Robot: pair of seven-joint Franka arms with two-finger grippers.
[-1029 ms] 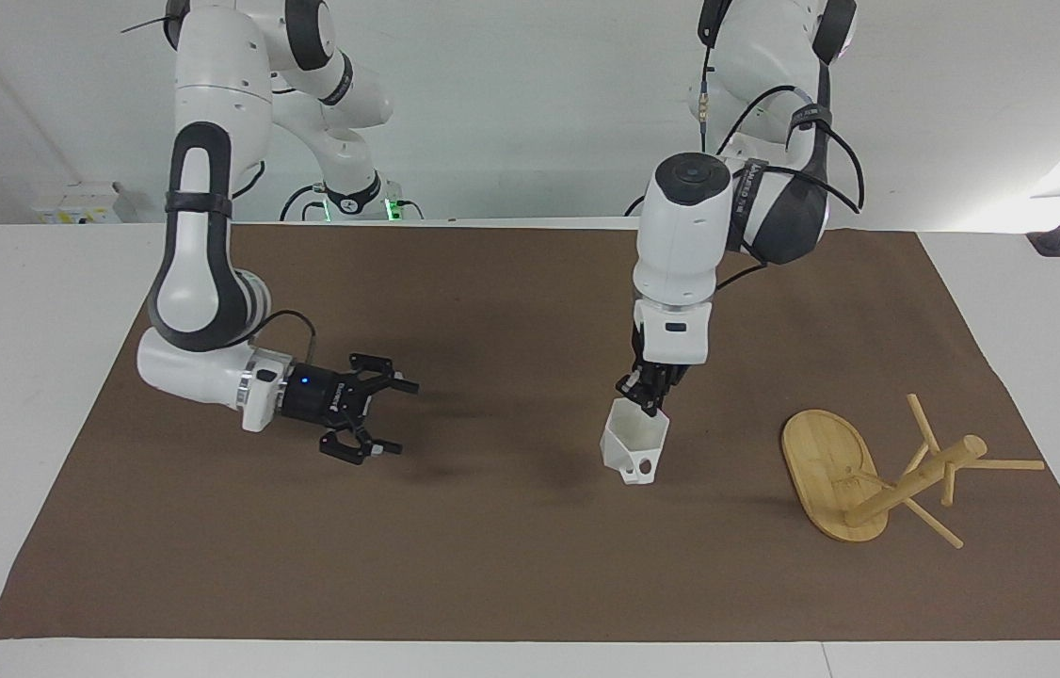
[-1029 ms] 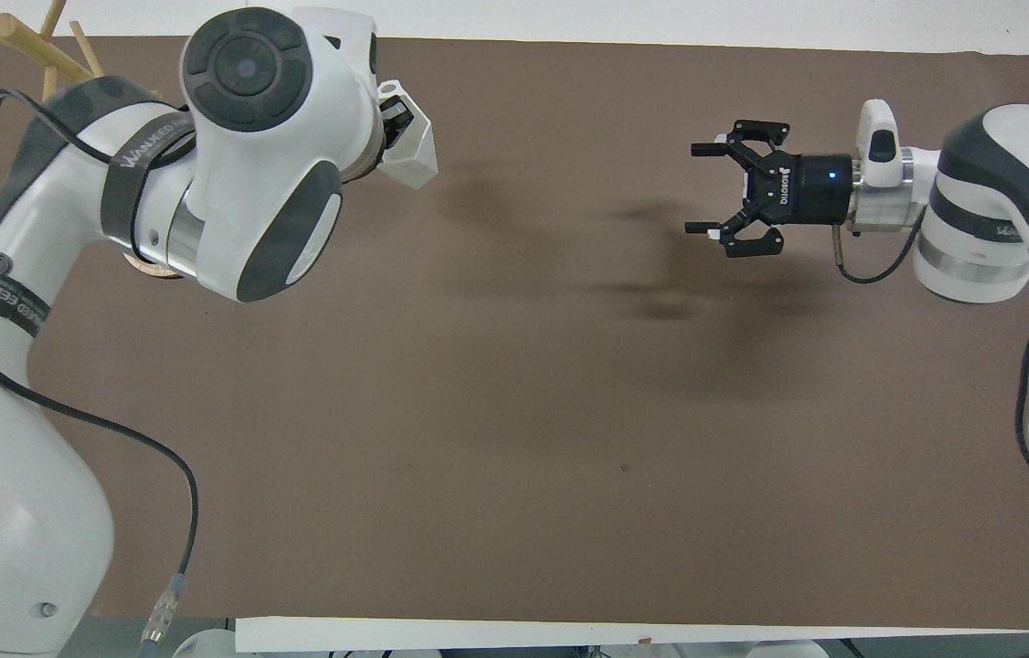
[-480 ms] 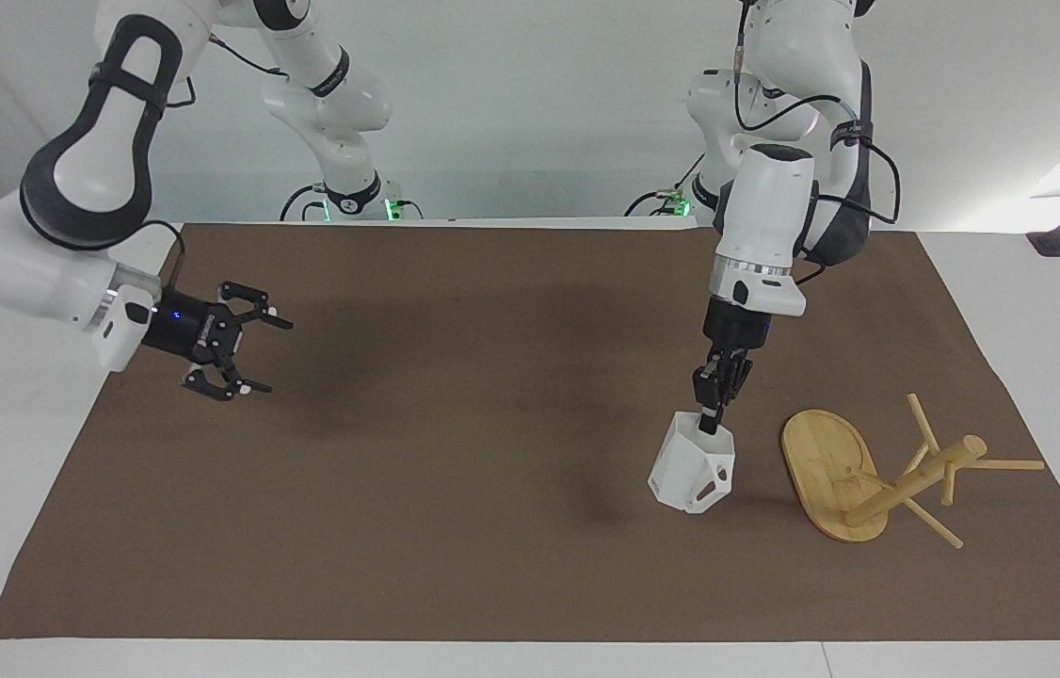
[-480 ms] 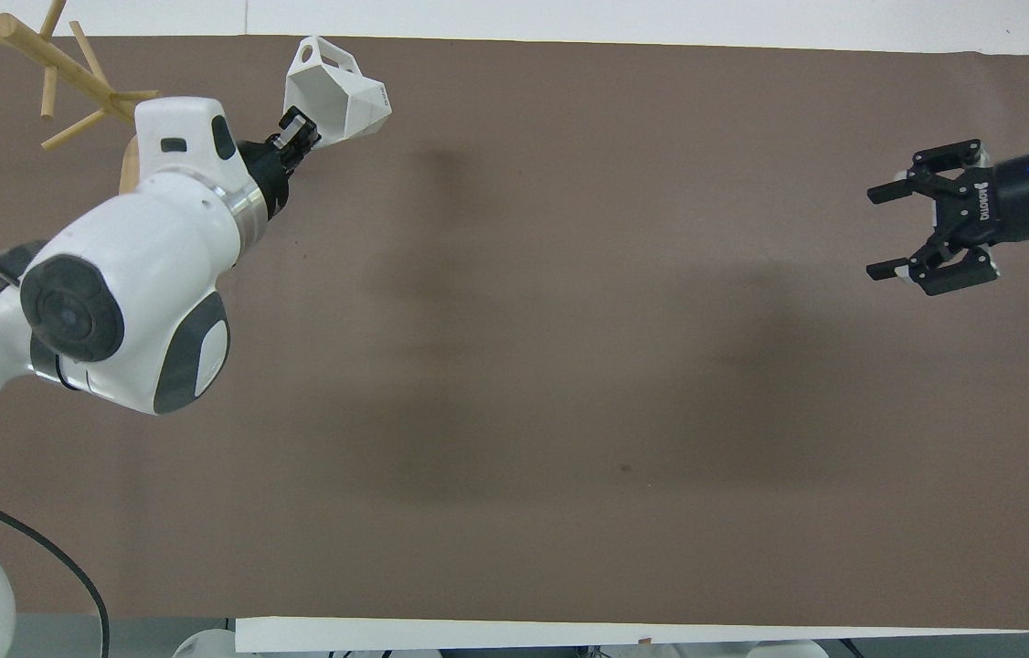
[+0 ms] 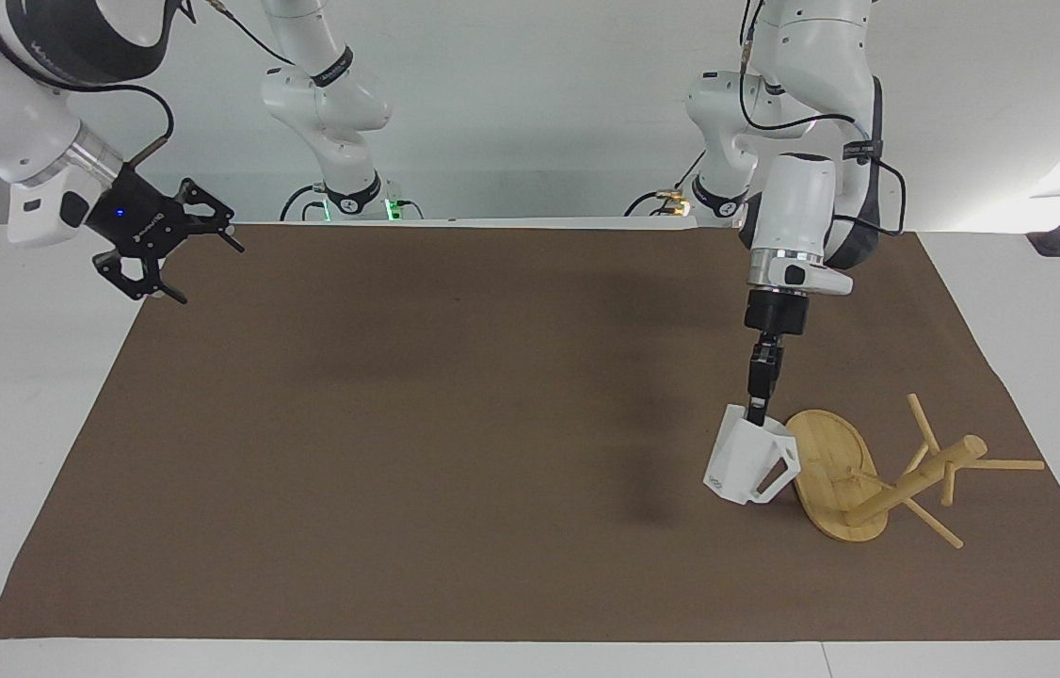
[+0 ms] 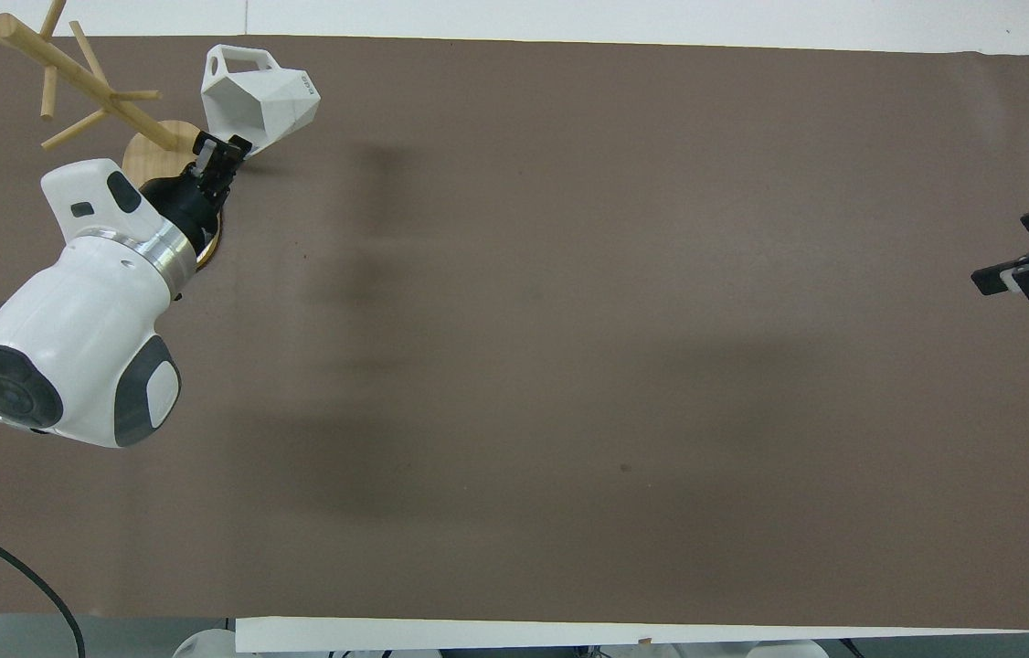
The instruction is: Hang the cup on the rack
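- Cup [image 5: 748, 465]: white, faceted, with an open triangular handle. Carried tilted in the air by its rim, at the left arm's end of the desk [image 5: 455, 452]; its handle faces the rack and lies just beside the base.
- Left pincer [image 5: 757, 411]: clenched on the cup's rim, pointing slantwise down over the brown mat [image 5: 398, 471].
- Rack [image 5: 878, 476]: bamboo mug tree, standing upright. Its oval base lies flat on the mat, and the post rises upright, with the pegs sticking out from it.
- Right pincer [image 5: 174, 252]: released, fingers spread, raised over the mat's corner at the right arm's end. This arm is drawing back.
- Risk, judged: with the rack upright, its pegs stand ready to take the handle. Pressing the cup against the base could slide or tip the rack.
- Risk, judged: the rim grip is narrow, so a knock on a peg could twist the cup loose.
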